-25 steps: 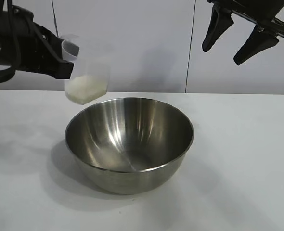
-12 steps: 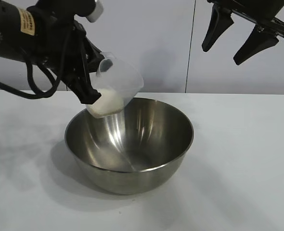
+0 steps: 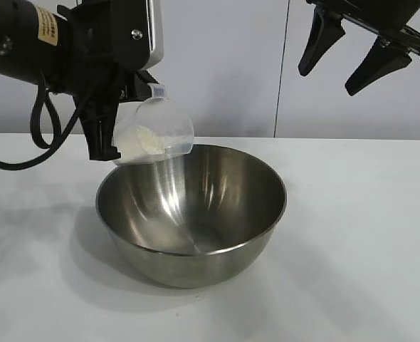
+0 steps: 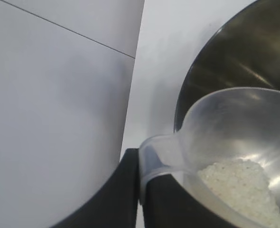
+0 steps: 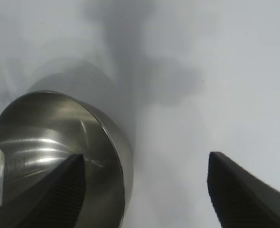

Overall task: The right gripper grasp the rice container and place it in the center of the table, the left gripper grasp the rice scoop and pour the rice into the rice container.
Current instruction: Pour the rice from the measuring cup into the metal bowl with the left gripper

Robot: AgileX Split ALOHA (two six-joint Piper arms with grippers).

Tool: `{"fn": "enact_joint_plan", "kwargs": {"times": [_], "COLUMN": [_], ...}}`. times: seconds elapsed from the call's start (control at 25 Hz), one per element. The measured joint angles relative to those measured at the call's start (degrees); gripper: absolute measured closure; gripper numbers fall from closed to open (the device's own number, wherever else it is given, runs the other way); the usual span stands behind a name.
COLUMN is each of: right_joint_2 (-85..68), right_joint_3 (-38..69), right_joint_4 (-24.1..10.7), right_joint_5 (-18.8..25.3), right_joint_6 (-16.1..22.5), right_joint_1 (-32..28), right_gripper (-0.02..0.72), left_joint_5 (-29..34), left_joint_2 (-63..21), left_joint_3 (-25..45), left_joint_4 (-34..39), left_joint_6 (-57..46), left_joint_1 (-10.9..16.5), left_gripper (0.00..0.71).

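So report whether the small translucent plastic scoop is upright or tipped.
Tipped: the small translucent plastic scoop lies nearly sideways above the steel bowl, white rice against its lower wall.

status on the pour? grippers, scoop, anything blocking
Left gripper shut on rice scoop, tipped over rice container rim. Rice in scoop. Right gripper open, high, clear. Nothing blocking.

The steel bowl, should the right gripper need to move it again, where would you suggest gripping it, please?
Probably the steel bowl's thin rim on its right side, nearest the open right gripper, coming down from above with one finger inside and one outside. The round, sloping wall offers no flat grip, and the rice scoop hangs over the left rim.
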Motion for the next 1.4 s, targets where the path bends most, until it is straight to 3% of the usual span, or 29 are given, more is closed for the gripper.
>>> {"fn": "enact_joint_plan", "kwargs": {"times": [0.36, 0.88, 1.04, 1.16, 1.4], "right_joint_2": [0.0, 0.0, 0.0, 0.0, 0.0], "right_joint_3": [0.0, 0.0, 0.0, 0.0, 0.0], "right_joint_4": [0.0, 0.0, 0.0, 0.0, 0.0], "right_joint_5": [0.05, 0.09, 0.09, 0.09, 0.09], "right_joint_6": [0.0, 0.0, 0.0, 0.0, 0.0], "right_joint_1": [0.0, 0.0, 0.0, 0.0, 0.0], "right_gripper": [0.208, 0.208, 0.208, 0.208, 0.208], "left_joint_5": [0.12, -1.9, -5.98, -9.84, -17.61], "left_joint_2": [0.06, 0.06, 0.06, 0.06, 0.06], "left_joint_3": [-0.05, -0.34, -0.34, -0.34, -0.34], "left_joint_4": [0.0, -1.31, -9.24, -19.81, -40.67], "left_joint_6": [15.36, 36.06, 45.12, 55.44, 76.25], "left_joint_1": [-3.39, -3.53, -3.53, -3.98, -9.08], "left_gripper": [0.706, 0.706, 0.706, 0.706, 0.706]}}
